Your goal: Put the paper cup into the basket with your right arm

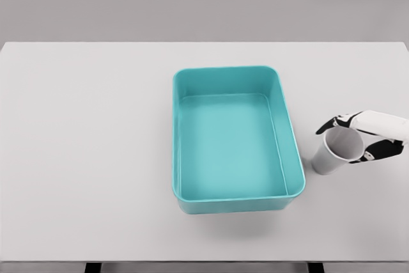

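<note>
White paper cup (333, 153) stands on the table (89, 158), just to the right of the basket (291, 151) and outside it, tilted with its open mouth leaning to the right. The right hand (364, 135) comes in from the right edge and is closed around the cup's rim, with dark-tipped fingers (332, 124) showing above the mouth and others below it. The basket is a teal, rounded rectangular tub with nothing inside, sitting near the middle of the pale grey table. Only the right arm shows.
</note>
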`<move>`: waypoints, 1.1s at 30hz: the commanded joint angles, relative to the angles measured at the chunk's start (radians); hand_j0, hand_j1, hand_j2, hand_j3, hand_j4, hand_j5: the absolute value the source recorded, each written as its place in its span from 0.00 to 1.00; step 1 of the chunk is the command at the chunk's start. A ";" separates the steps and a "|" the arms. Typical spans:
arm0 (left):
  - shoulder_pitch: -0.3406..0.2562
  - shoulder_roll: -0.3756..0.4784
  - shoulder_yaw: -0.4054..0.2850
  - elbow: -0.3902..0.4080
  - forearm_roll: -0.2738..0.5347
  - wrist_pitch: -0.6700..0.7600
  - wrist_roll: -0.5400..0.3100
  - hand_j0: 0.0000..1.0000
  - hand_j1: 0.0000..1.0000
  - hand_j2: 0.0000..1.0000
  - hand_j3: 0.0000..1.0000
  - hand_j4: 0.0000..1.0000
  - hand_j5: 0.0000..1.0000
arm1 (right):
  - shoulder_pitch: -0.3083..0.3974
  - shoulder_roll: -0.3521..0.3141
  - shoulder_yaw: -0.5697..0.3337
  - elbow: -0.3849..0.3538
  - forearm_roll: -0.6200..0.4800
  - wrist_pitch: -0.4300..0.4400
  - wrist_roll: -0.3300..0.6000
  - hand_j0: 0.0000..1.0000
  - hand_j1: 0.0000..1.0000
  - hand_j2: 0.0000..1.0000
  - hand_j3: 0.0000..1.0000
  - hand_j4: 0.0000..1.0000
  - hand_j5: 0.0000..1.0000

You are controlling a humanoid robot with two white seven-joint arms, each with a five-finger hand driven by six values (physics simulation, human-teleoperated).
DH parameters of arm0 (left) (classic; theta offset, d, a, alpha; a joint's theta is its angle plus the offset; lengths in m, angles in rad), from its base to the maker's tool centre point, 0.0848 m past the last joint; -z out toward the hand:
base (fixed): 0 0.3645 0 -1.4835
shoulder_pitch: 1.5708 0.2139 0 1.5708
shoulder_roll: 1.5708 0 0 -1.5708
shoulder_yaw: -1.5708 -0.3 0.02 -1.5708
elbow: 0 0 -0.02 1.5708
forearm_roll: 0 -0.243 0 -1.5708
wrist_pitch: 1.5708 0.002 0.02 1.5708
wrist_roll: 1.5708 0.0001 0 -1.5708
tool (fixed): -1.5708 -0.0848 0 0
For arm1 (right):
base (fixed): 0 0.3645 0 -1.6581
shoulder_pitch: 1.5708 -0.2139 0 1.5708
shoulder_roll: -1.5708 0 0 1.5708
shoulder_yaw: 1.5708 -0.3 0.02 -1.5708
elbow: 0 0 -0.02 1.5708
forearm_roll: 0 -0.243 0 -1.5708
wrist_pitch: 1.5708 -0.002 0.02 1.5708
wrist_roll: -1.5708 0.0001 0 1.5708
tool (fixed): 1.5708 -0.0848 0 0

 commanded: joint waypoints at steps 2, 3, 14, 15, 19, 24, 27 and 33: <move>0.000 0.000 0.001 0.000 0.000 -0.001 0.000 1.00 1.00 1.00 1.00 1.00 1.00 | 0.000 -0.015 -0.005 -0.001 -0.026 0.000 -0.009 0.67 0.67 0.67 0.67 0.67 0.67; 0.000 0.000 0.000 0.000 0.000 0.001 0.000 1.00 1.00 1.00 1.00 1.00 1.00 | 0.000 -0.015 -0.005 0.001 -0.043 0.000 -0.009 0.67 0.67 0.67 0.67 0.67 0.67; 0.000 0.000 0.001 0.000 0.000 0.001 0.000 1.00 1.00 1.00 1.00 1.00 1.00 | -0.002 -0.025 -0.080 -0.030 -0.106 0.000 0.008 0.67 0.67 0.67 0.67 0.67 0.67; 0.000 0.000 0.001 0.000 0.000 0.001 0.000 1.00 1.00 1.00 1.00 1.00 1.00 | -0.002 -0.025 -0.081 -0.028 -0.117 0.000 0.007 0.67 0.67 0.67 0.67 0.67 0.67; 0.000 0.000 0.000 0.000 0.000 -0.001 0.000 1.00 1.00 1.00 1.00 1.00 1.00 | 0.000 -0.025 -0.083 -0.025 -0.184 0.000 0.008 0.67 0.67 0.67 0.67 0.67 0.67; 0.000 0.000 0.000 0.000 0.000 0.001 0.000 1.00 1.00 1.00 1.00 1.00 1.00 | -0.008 -0.027 -0.110 -0.048 -0.227 0.000 0.008 0.67 0.67 0.67 0.67 0.67 0.67; 0.000 0.000 0.000 0.000 0.000 0.001 0.000 1.00 1.00 1.00 1.00 1.00 1.00 | -0.009 -0.027 -0.156 -0.091 -0.234 0.000 0.008 0.67 0.67 0.67 0.67 0.67 0.67; 0.000 0.000 0.000 0.000 0.000 0.001 0.000 1.00 1.00 1.00 1.00 1.00 1.00 | -0.021 -0.013 -0.198 -0.136 -0.247 0.000 0.008 0.67 0.67 0.67 0.67 0.67 0.67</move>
